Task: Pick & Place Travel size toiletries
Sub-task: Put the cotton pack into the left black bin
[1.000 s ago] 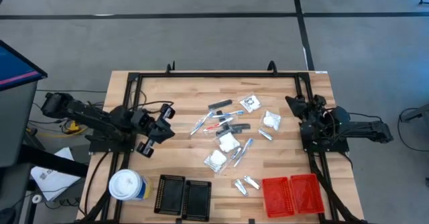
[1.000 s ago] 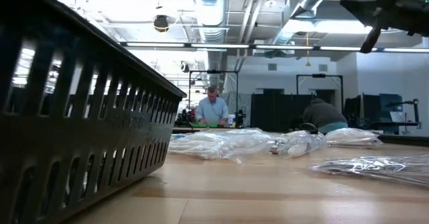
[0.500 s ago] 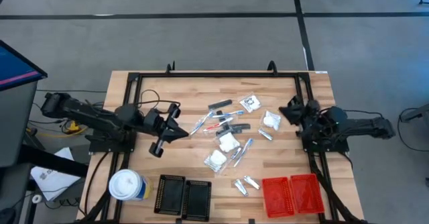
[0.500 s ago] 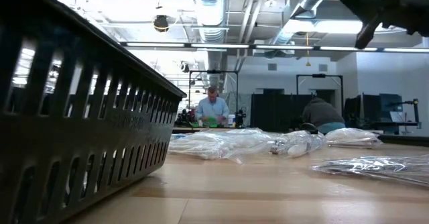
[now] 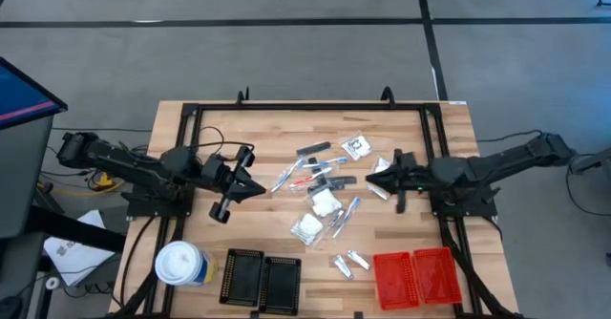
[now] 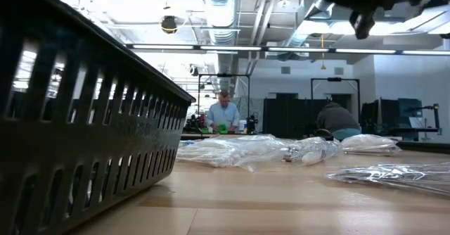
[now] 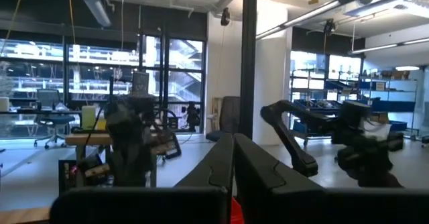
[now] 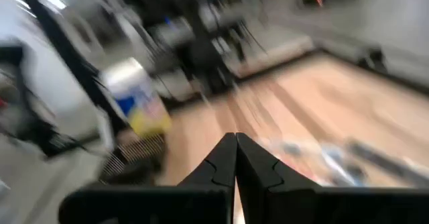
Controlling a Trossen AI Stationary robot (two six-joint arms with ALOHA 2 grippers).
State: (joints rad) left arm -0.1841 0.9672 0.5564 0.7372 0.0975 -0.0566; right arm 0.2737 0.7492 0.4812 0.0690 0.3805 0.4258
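1. The travel size toiletries [image 5: 329,197] lie loose in the middle of the table [image 5: 258,128], between the two arms; none is lifted
2. Counted from above: about four white puffy packets [image 5: 326,202], two by the centre and two toward the far right of the heap
3. About three silvery sachets [image 5: 358,259] show, two of them side by side near the red trays and one by the right gripper
4. Several thin sticks [image 5: 286,178] in blue, red and white lie on the left and centre of the heap, long axes slanting from near left to far right; their exact number cannot be told
5. About three dark grey bars [image 5: 313,149] lie roughly left to right at the far and middle part of the heap
6. Two black ribbed trays [image 5: 262,280] sit side by side at the near edge, and two red ribbed trays [image 5: 418,275] at the near right; nothing shows inside any of them
7. One white-topped round canister [image 5: 179,264] stands at the near left corner
8. The left gripper [image 5: 256,190] hovers left of the heap, pointing right, its fingers pressed together on nothing
9. The right gripper [image 5: 373,178] reaches in from the right to the heap's right edge, fingers pressed together, holding nothing
10. In the low view two people [image 6: 223,114] show in the room far behind the table
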